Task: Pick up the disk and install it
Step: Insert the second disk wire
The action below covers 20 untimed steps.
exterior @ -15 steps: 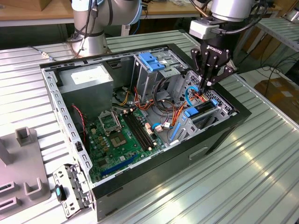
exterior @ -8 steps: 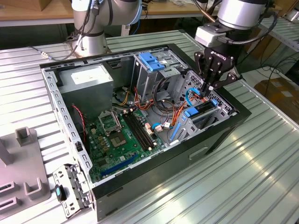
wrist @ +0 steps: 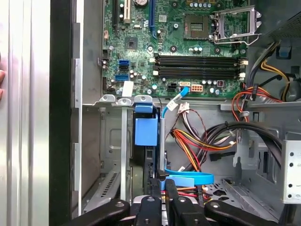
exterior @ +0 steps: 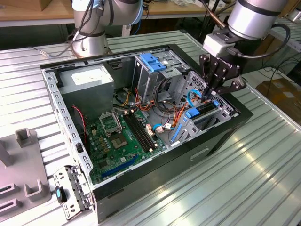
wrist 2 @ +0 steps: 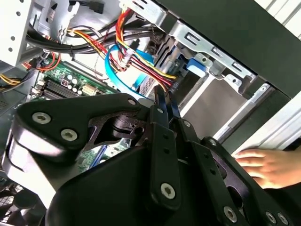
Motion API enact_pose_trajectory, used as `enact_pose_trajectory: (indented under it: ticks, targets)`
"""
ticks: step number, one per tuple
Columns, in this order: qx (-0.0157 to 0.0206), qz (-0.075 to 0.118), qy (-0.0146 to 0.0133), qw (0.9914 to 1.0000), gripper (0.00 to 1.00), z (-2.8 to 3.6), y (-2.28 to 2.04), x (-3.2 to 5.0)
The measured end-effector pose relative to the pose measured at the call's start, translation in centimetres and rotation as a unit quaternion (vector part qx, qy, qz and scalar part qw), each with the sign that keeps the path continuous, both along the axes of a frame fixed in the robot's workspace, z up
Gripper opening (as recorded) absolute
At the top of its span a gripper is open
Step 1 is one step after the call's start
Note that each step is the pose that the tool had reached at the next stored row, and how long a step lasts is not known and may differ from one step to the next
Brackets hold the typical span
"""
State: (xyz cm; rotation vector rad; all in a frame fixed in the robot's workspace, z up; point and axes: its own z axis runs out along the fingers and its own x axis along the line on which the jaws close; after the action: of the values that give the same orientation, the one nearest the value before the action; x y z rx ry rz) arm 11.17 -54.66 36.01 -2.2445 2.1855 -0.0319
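- While my gripper [exterior: 212,95] hangs over the open computer case [exterior: 221,136], its fingers [wrist 2: 162,106] stand pressed close together, just at the end of the disk [exterior: 201,114].
- From the case's centre in the exterior view, the disk sits at about three o'clock, standing on edge in the drive bay [exterior: 211,120] by the case's side wall.
- Its blue carrier rail [wrist: 145,129] shows in the first wrist view, dropped between the bay's metal walls, just beside the motherboard [wrist: 188,52].
- A blue ribbon cable [wrist: 188,178] and a bundle of red, yellow and black wires [wrist: 197,146] lie right next to my fingertips.
- A person's hand [wrist 2: 268,165] rests on the counter [exterior: 263,155] outside the case wall.
- At about twelve o'clock in the case stands the tall metal cage with a blue latch [exterior: 153,61]; the grey power supply box [exterior: 89,82] lies near ten o'clock.
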Motion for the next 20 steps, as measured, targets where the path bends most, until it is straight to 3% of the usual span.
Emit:
enact_pose_trajectory:
  ticks: [2,4,6,8,12,18,20]
  targets:
    - [0.0066,0.000,-0.0002,0.99998,0.16,-0.03,-0.51,0.00]
    - [0.0181,0.000,-0.0007,0.99984,0.16,-0.07,-0.98,0.00]
    - [0.0270,0.000,-0.0012,0.99963,0.16,-0.10,-1.28,-0.01]
    - [0.0335,0.000,-0.0020,0.99944,0.16,-0.20,-1.80,-0.02]
    - [0.0397,0.000,-0.0027,0.99921,0.16,-0.38,-2.54,-0.04]
    - [0.0530,0.000,-0.0032,0.99859,0.16,-0.56,-3.15,-0.06]
    - [0.0595,0.000,-0.0032,0.99822,0.16,-0.60,-3.28,-0.07]
